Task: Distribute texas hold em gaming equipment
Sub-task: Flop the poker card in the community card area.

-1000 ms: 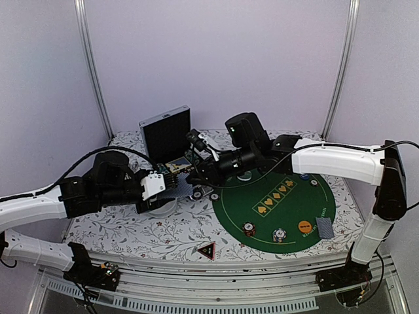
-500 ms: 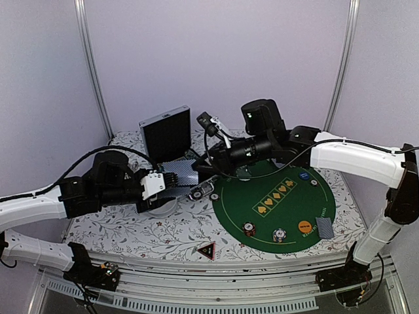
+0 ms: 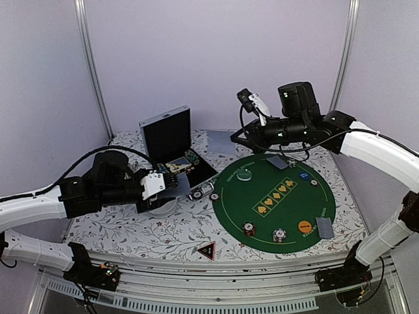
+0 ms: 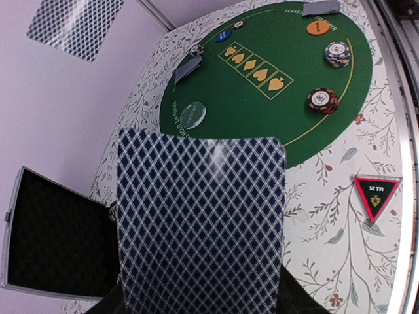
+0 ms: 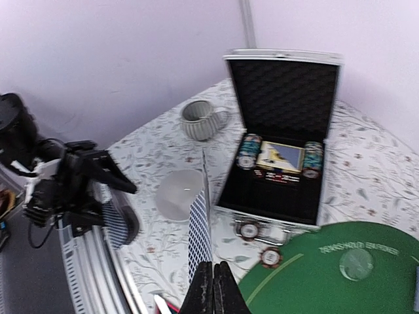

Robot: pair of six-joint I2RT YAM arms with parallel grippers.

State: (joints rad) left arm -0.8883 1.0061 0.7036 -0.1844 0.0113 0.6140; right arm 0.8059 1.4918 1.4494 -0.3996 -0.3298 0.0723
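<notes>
The left fingers [image 3: 170,178] are gripping a deck of playing cards [image 4: 200,222], their backs latticed in blue and white, low over the flowered desk [image 3: 150,229] beside the open black case [image 3: 167,134]. The right fingers [image 5: 207,291], pressed together, are pinching a single card [image 3: 221,141] aloft above the far rim of the green felt mat [image 3: 288,209], while two striped chip stacks [image 3: 248,229] are sitting by the near rim.

both arms have white shells on the long links and black round joints. the left arm [image 3: 33,207] has a thin black cable [image 3: 82,161] looping over it; the right arm [image 3: 376,147] trails one too. the black bases [image 3: 91,269] show small coloured wires.
</notes>
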